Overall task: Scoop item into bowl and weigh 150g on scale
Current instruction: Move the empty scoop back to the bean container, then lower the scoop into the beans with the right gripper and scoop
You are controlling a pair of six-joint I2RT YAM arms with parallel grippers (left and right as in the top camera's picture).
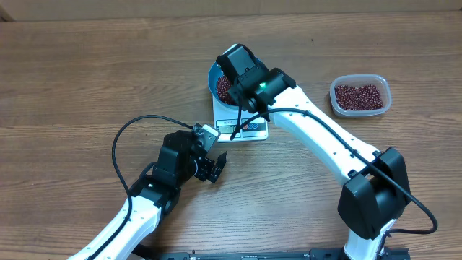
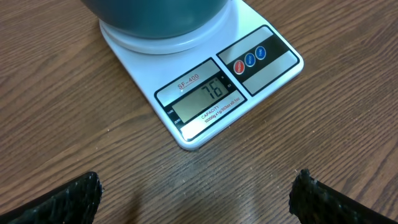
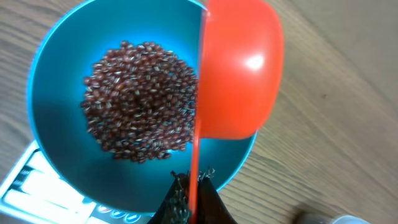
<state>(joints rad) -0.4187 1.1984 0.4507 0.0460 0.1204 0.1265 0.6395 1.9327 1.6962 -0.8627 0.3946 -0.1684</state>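
Note:
The teal-blue bowl stands on the white scale, whose display reads 76. A heap of dark red beans lies in the bowl. My right gripper is shut on the thin handle of an orange scoop. The scoop is turned on its side over the bowl's right half, and its inside is hidden. In the overhead view the right gripper covers most of the bowl. My left gripper stands open a hand's width above the wood, a short way in front of the scale's display edge, holding nothing.
A clear plastic tub with more beans sits at the right of the table. The left arm's black cable loops over the wood to the left. The right arm reaches diagonally from the front right.

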